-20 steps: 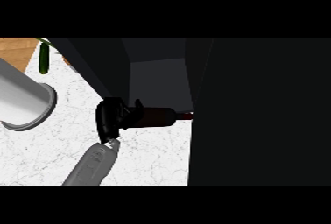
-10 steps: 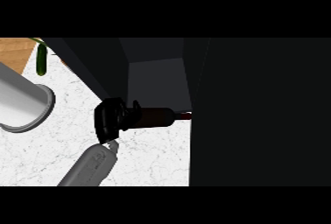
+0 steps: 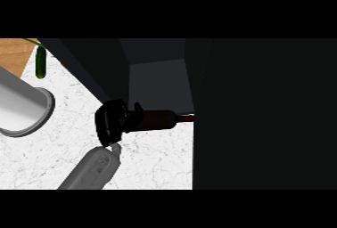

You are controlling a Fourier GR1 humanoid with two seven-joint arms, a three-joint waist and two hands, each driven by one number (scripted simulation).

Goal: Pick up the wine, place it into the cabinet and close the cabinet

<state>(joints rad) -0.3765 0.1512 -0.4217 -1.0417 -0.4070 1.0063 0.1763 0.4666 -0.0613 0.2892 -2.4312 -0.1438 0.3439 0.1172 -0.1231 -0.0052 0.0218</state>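
Where the white marbled counter [image 3: 154, 167] lies nearest, a grey forearm [image 3: 92, 169] comes in from the lower left and slants up and to the right. At its end is the black left hand [image 3: 110, 121], fingers and thumb curled round the base of the wine bottle [image 3: 157, 120]. The bottle is dark and lies on its side, its body pointing right. Its thin reddish neck reaches the edge of a broad dark panel [image 3: 263, 116] that fills the whole right side of the view from near to far. The bottle sits right at the near lip of the open cabinet [image 3: 158, 75], just where the counter ends and the grey cabinet floor begins. Whether it rests on that floor or is held above it cannot be told. No right hand shows anywhere.

Just beyond the hand, the cabinet's interior is a dim grey recess, bounded on the left by a dark slanting wall and on the right by the dark panel.

To the left of the hand and apart from it, a large pale grey cylinder [image 3: 20, 104] stands on the counter, its round base towards the right. Farther back at the left, a slim green vegetable [image 3: 41, 64] lies near the far edge of the counter. A patch of brown wooden surface [image 3: 13, 51] shows in the far left corner.
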